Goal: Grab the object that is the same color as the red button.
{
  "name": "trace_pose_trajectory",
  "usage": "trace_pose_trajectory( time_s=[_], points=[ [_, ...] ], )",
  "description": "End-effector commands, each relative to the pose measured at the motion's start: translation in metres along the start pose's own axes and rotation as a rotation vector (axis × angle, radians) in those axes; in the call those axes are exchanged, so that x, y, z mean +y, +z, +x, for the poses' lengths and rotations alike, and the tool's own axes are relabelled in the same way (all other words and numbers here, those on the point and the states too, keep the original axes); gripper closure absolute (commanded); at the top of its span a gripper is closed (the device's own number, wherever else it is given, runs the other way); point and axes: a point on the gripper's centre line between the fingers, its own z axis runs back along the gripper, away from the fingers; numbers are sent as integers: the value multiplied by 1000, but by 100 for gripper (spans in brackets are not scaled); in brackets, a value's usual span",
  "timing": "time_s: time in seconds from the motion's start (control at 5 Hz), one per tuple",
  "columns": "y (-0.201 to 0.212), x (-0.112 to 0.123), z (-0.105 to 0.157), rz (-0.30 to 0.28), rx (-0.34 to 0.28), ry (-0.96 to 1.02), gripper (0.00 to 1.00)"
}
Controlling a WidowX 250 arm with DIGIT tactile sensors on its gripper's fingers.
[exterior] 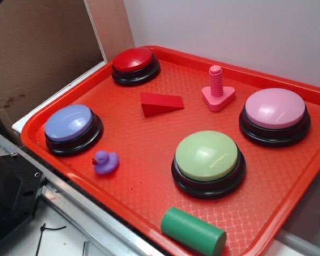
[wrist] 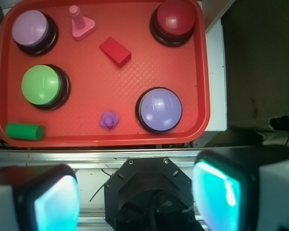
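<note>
Gripper [wrist: 137, 197]: fingers apart, empty, high above tray [exterior: 149, 176]. Red wedge block [exterior: 160, 103]: mid-tray, between red button [exterior: 134, 60] and pink screw post [exterior: 218, 92]. Risks: slipping off sloped face; grabbing pink post instead.

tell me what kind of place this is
Probably a lab tabletop test setup: a red tray holding toy push buttons like the red button and a red wedge block, with cardboard behind.

The two translucent, teal-lit fingers [wrist: 55, 204] of the gripper [wrist: 135, 197] are blurred and cut off by the lower edge of the wrist view. In the exterior view, the textured red plastic tray [exterior: 122, 176] is cropped at the right and bottom edges, and the gripper is not seen.
</note>
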Motion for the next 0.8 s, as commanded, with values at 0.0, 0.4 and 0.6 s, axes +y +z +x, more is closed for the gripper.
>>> trace_pose_trajectory(
  time_s=[0.0,0.4,0.6],
  points=[
    [0,0,0,0,0,0,0],
    [4,34,66,54,40,141,0],
    [-4,57,113,81,64,154,0]
  ],
)
